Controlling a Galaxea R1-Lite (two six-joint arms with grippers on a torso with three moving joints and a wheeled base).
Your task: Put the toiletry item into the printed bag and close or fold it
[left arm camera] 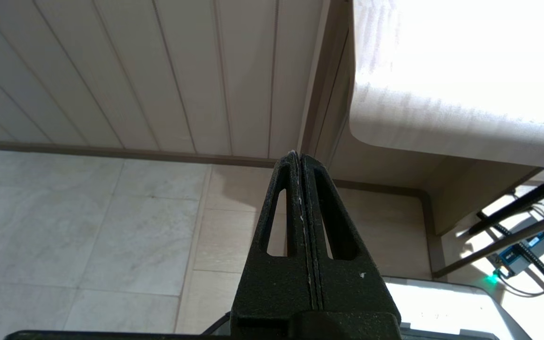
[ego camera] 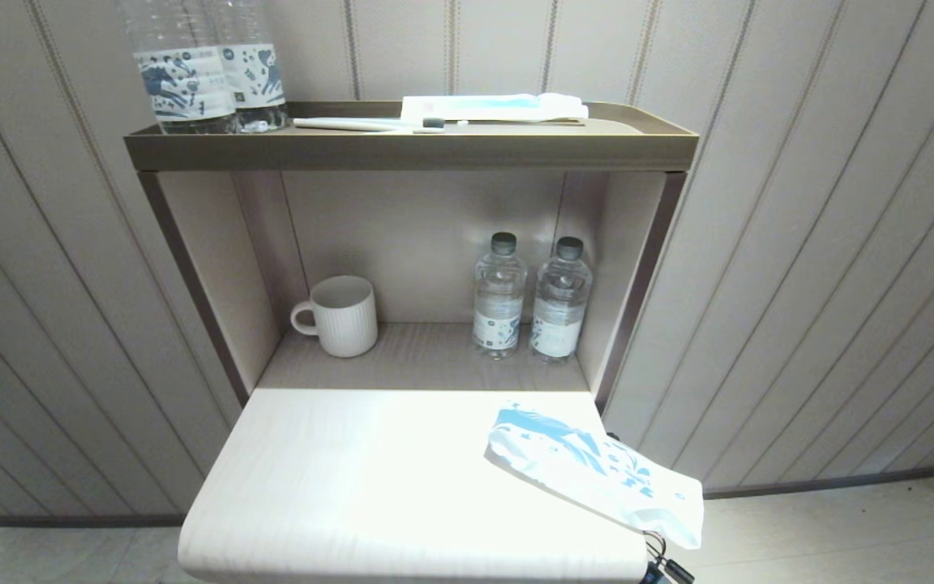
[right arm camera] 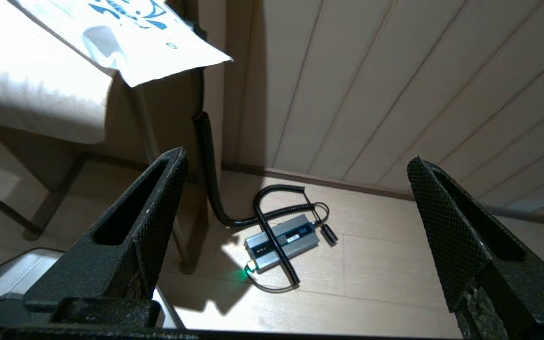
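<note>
White printed bag [ego camera: 594, 468] overhung the table [ego camera: 353, 487] corner, toothbrush [ego camera: 370, 124] lay on the top shelf [ego camera: 410, 150], left gripper [left arm camera: 299, 158] closed empty, right gripper [right arm camera: 295, 170] spread wide, both low.

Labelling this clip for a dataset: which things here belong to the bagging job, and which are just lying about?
Job: toothbrush on top shelf; printed bag overhanging the table's right edge.

Lying about: striped packet, mug, four water bottles, two up top, two below.

Pale wood-grain tabletop [ego camera: 337, 478], smooth, matt. Printed bag [ego camera: 597, 470]: thin glossy white plastic, slightly crinkled. Top shelf tray [ego camera: 410, 150]: brown, satin metal look. Water bottles [ego camera: 528, 296]: clear glossy plastic. Mug [ego camera: 341, 316]: white ribbed ceramic. Right gripper [right arm camera: 295, 208] fingers [right arm camera: 158, 198]: black, rough knurled texture.
</note>
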